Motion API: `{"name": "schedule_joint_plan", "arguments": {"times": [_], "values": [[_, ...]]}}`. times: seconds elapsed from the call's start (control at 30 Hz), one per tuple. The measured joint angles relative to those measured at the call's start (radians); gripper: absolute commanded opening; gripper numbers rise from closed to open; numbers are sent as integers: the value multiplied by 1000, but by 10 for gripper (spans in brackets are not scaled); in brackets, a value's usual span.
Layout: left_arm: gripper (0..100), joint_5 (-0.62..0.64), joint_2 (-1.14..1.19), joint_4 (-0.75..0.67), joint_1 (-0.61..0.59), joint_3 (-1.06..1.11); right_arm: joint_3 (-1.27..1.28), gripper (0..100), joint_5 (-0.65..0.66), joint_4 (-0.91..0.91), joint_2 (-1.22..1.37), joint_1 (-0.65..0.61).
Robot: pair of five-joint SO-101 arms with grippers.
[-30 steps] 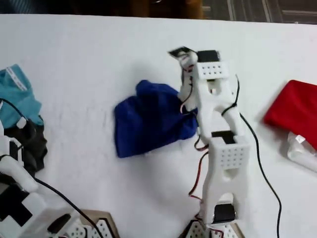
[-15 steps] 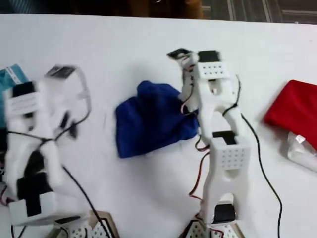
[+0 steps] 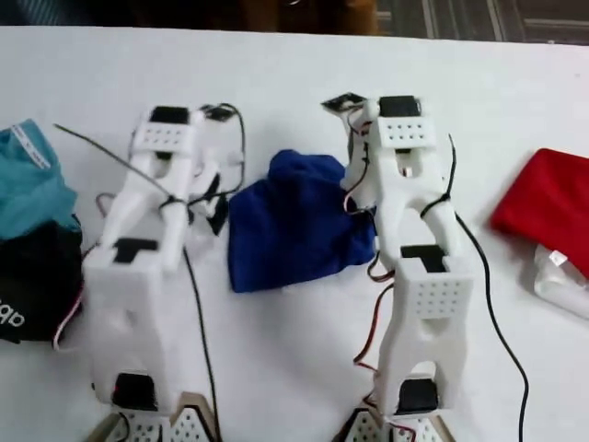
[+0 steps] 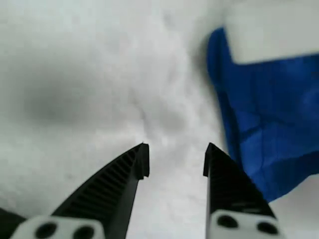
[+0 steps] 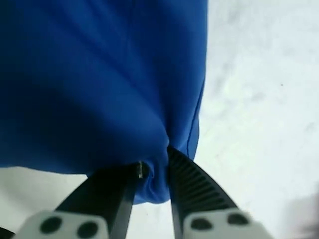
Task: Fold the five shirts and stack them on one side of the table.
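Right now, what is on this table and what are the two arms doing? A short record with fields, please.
Centre: crumpled blue cloth shirt
Right gripper: shut, pinching the blue shirt's edge
Left gripper: open, over bare white table beside the blue shirt
By left arm: bunched teal cloth shirt, black cloth shirt
By right arm: red cloth shirt

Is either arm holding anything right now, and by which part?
The right gripper has its jaws shut on a bunched edge of the blue shirt. The left gripper holds nothing, jaws open.
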Motion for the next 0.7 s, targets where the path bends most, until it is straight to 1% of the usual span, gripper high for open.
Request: {"name": "schedule_joint_plan", "arguments": {"times": [0.1, 0.23, 0.33, 0.43, 0.67, 0.7], "values": [[203, 80, 135, 80, 18, -199, 0, 21, 0, 0, 0, -2], [203, 175, 222, 107, 37, -397, 0, 21, 0, 0, 0, -2], [203, 239, 258, 107, 71, -453, 0, 21, 0, 0, 0, -2], [203, 270, 301, 107, 98, -460, 0, 21, 0, 0, 0, -2], [197, 269, 364, 109, 129, -497, 0, 21, 3, 0, 0, -2], [184, 273, 373, 109, 133, -499, 0, 21, 5, 0, 0, -2]]}}
